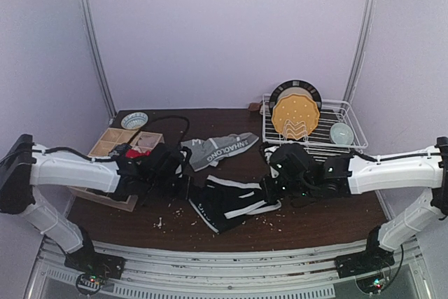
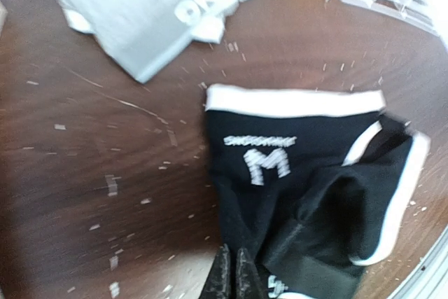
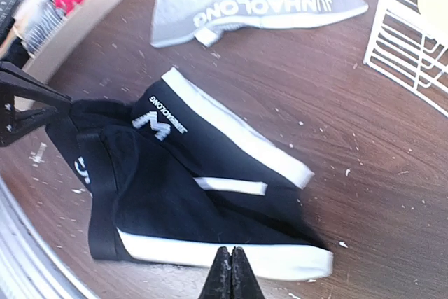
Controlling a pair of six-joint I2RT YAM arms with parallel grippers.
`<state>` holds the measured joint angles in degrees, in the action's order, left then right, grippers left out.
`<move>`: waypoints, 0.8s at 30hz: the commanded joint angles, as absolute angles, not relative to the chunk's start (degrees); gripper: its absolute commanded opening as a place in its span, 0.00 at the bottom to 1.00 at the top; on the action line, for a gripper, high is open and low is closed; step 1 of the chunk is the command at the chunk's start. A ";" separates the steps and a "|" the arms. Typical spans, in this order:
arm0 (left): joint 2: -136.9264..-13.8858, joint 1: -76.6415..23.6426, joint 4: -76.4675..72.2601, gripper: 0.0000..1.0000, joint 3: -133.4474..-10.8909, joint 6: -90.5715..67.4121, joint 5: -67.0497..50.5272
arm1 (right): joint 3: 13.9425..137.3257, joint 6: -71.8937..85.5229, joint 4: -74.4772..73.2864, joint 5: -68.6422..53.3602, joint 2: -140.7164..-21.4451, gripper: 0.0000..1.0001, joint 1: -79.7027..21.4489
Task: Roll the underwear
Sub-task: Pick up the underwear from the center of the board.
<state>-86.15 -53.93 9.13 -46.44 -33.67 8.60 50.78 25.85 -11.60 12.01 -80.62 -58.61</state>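
Table [image 1: 315,232]: dark wood | black briefs [image 1: 227,201] | grey briefs [image 1: 220,149] | wire rack [image 1: 323,135] | crumbs [image 1: 162,222]

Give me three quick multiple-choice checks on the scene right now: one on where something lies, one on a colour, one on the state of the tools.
1. The grey briefs lie:
A. on top of the black briefs
B. on the table beyond the black briefs, apart from them
C. hanging from a tool

2. The black briefs' edging is:
A. red
B. yellow
C. white

3. The left tool and right tool are:
A. shut
B. wide open
C. out of view

Answers:
1 B: bare wood shows between the two pairs.
2 C: white bands run along the edges.
3 A: each wrist view shows fingertips pressed together at the black briefs' edge.
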 commanded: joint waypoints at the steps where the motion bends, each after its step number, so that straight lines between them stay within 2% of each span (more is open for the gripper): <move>1: -78.34 -53.77 11.74 0.00 -42.89 -34.43 14.62 | 45.70 28.31 -6.60 10.55 -77.25 0.00 -58.57; 2: -77.52 -53.79 12.24 0.00 -42.63 -34.33 14.70 | 44.50 28.49 -4.96 8.77 -76.62 0.00 -58.66; 3: -77.03 -53.87 12.45 0.00 -42.43 -34.28 14.53 | 43.97 29.25 -3.06 5.74 -76.91 0.13 -58.88; 4: -76.71 -54.02 12.29 0.00 -42.09 -34.28 14.05 | 44.79 29.89 -1.83 2.29 -78.21 0.32 -59.62; 6: -76.11 -54.41 11.33 0.00 -41.56 -33.98 13.16 | 49.79 28.08 -3.81 3.46 -82.05 0.54 -64.00; 8: -75.02 -54.95 10.93 0.00 -41.31 -33.44 12.76 | 56.19 25.09 -5.91 5.46 -86.52 0.68 -68.10; 10: -72.96 -55.31 11.32 0.00 -41.57 -33.08 12.70 | 59.25 24.25 -3.28 5.04 -90.56 0.85 -68.40; 11: -71.61 -55.51 11.53 0.00 -41.73 -32.68 12.60 | 60.28 23.48 -1.73 4.62 -92.11 0.89 -67.89; 15: -67.92 -55.98 14.47 0.00 -43.53 -31.30 12.96 | 64.95 22.32 0.35 1.50 -99.79 0.92 -65.34; 20: -66.44 -56.20 16.29 0.00 -44.25 -30.95 12.93 | 70.08 22.87 -0.15 2.34 -107.19 0.86 -63.06; 22: -65.99 -56.33 16.62 0.00 -44.26 -30.96 12.96 | 70.40 23.59 0.34 3.26 -108.37 0.76 -62.29; 24: -65.64 -56.34 17.18 0.00 -44.51 -30.77 13.13 | 70.67 23.01 0.92 1.72 -109.02 0.53 -61.83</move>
